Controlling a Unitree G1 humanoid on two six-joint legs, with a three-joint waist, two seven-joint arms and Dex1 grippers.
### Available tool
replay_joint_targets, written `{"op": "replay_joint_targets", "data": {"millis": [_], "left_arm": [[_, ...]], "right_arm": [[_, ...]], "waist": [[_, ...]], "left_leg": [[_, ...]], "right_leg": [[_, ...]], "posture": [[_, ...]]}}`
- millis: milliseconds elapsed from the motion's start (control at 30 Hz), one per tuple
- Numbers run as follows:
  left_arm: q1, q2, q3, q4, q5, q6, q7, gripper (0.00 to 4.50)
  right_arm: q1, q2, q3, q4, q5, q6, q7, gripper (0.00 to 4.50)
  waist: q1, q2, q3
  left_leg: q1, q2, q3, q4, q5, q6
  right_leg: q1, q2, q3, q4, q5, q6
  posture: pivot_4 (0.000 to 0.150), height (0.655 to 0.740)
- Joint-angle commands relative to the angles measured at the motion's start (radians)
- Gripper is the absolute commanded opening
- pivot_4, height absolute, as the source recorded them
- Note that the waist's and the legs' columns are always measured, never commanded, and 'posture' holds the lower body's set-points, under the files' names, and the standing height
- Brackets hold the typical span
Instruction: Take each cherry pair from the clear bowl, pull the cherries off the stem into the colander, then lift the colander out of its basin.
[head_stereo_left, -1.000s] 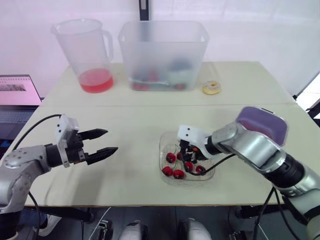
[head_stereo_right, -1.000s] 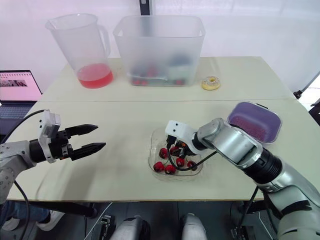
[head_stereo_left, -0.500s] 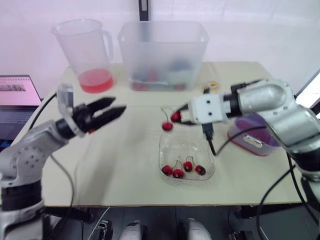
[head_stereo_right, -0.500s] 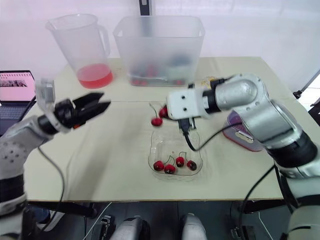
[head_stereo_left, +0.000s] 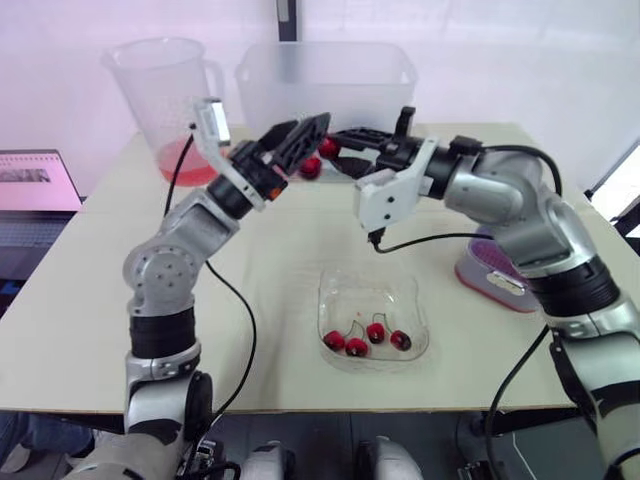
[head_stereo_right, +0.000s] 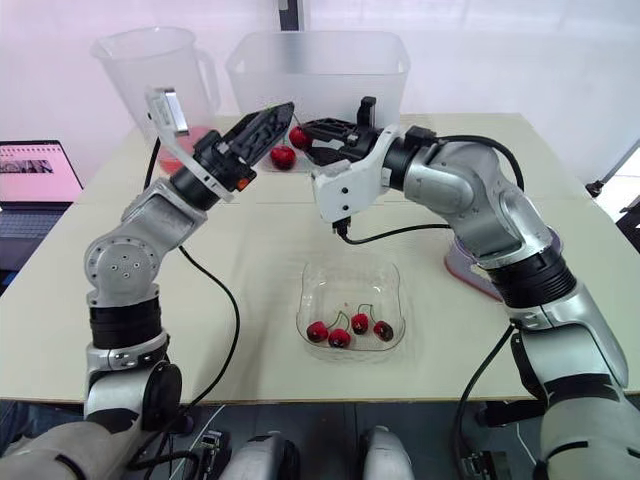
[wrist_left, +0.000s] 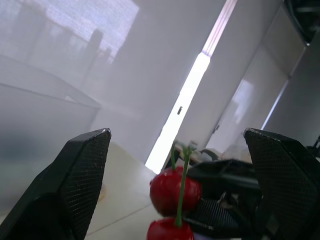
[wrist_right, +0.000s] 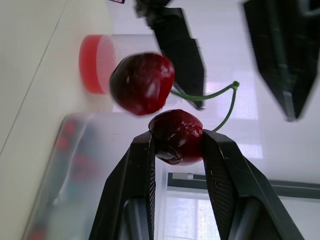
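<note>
Far out to the left of my left gripper (head_stereo_left: 308, 140), an open laptop (head_stereo_left: 30, 190) sits off the worktop (head_stereo_left: 250, 300) edge. Behind that gripper stands a clear plastic pitcher (head_stereo_left: 160, 90) with red liquid (head_stereo_left: 190, 162) at the bottom. My left gripper is raised above the worktop with its two black fingers spread wide and nothing held between them. Just ahead of its tips hangs the red cherry pair on a green stem (wrist_left: 175, 190); I cannot tell whether it touches them.

My right gripper (wrist_right: 178, 140) faces the left one and is clamped on one dark cherry (wrist_right: 177, 131) of the pair. The other cherry (wrist_right: 142, 82) hangs free on the forked stem toward my left gripper. Behind both grippers is the frosted rectangular plastic basin (head_stereo_left: 325, 80); what lies inside it is too hazy to make out.

Below my right gripper, nearer to me, the clear square bowl (head_stereo_left: 340, 282) rests on the worktop with four red cherries on stems (head_stereo_left: 365, 338) in it. Under my right forearm, to the right of the bowl, lies a purple colander.
</note>
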Motion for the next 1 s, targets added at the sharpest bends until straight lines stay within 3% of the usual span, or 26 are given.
{"op": "replay_joint_targets", "data": {"millis": [33, 167, 267, 367, 667, 767, 867, 1000], "left_arm": [[-0.030, -0.022, -0.008, 0.004, 0.032, -0.045, 0.020, 4.50], [-0.033, -0.029, -0.016, 0.005, 0.021, -0.037, -0.001, 4.50], [-0.031, -0.033, -0.019, 0.004, 0.012, -0.023, -0.001, 3.68], [-0.037, -0.033, -0.026, 0.014, 0.026, -0.021, 0.001, 2.21], [-0.041, -0.063, -0.045, 0.009, 0.020, -0.021, 0.005, 2.21], [-0.044, -0.074, -0.037, 0.004, 0.006, -0.020, 0.018, 1.35], [-0.038, -0.076, -0.035, -0.012, -0.005, -0.014, 0.029, 0.04], [-0.032, -0.074, -0.030, -0.026, -0.018, -0.007, 0.039, 0.04]], "right_arm": [[-0.008, -0.002, -0.056, -0.030, 0.005, -0.012, -0.009, 1.38], [0.007, 0.002, -0.072, -0.045, 0.008, -0.002, 0.006, 1.38], [0.015, 0.007, -0.080, -0.057, 0.009, 0.010, 0.014, 1.34], [0.027, 0.014, -0.087, -0.072, 0.020, 0.032, 0.026, 1.34], [0.036, 0.020, -0.099, -0.097, 0.028, 0.057, 0.048, 1.34], [0.040, 0.022, -0.099, -0.102, 0.027, 0.058, 0.050, 1.34], [0.051, 0.023, -0.101, -0.109, 0.024, 0.061, 0.054, 1.34], [0.068, 0.023, -0.103, -0.124, 0.031, 0.070, 0.065, 1.34]], "waist": [[0.000, 0.000, 0.000], [0.000, 0.000, 0.000], [0.003, 0.000, 0.000], [0.003, 0.000, 0.000], [0.004, 0.000, 0.000], [0.004, 0.000, 0.000], [0.004, 0.000, 0.000], [0.005, 0.000, 0.000]], "left_leg": [[0.000, 0.000, 0.000, 0.000, 0.000, 0.000], [0.000, 0.000, 0.000, 0.000, 0.000, 0.000], [0.000, 0.000, 0.000, 0.000, 0.000, 0.000], [0.000, 0.000, 0.000, 0.000, 0.000, 0.000], [0.000, 0.000, 0.000, 0.000, 0.000, 0.000], [0.000, 0.000, 0.000, 0.000, 0.000, 0.000], [0.000, 0.000, 0.000, 0.000, 0.000, 0.000], [0.000, 0.000, 0.000, 0.000, 0.000, 0.000]], "right_leg": [[0.000, 0.000, 0.000, 0.000, 0.000, 0.000], [0.000, 0.000, 0.000, 0.000, 0.000, 0.000], [0.000, 0.000, 0.000, 0.000, 0.000, 0.000], [0.000, 0.000, 0.000, 0.000, 0.000, 0.000], [0.000, 0.000, 0.000, 0.000, 0.000, 0.000], [0.000, 0.000, 0.000, 0.000, 0.000, 0.000], [0.000, 0.000, 0.000, 0.000, 0.000, 0.000], [0.000, 0.000, 0.000, 0.000, 0.000, 0.000]], "posture": [[0.150, 0.6886], [0.150, 0.6886], [0.150, 0.6886], [0.150, 0.6886], [0.150, 0.6886], [0.150, 0.6886], [0.150, 0.6886], [0.150, 0.6886]]}}
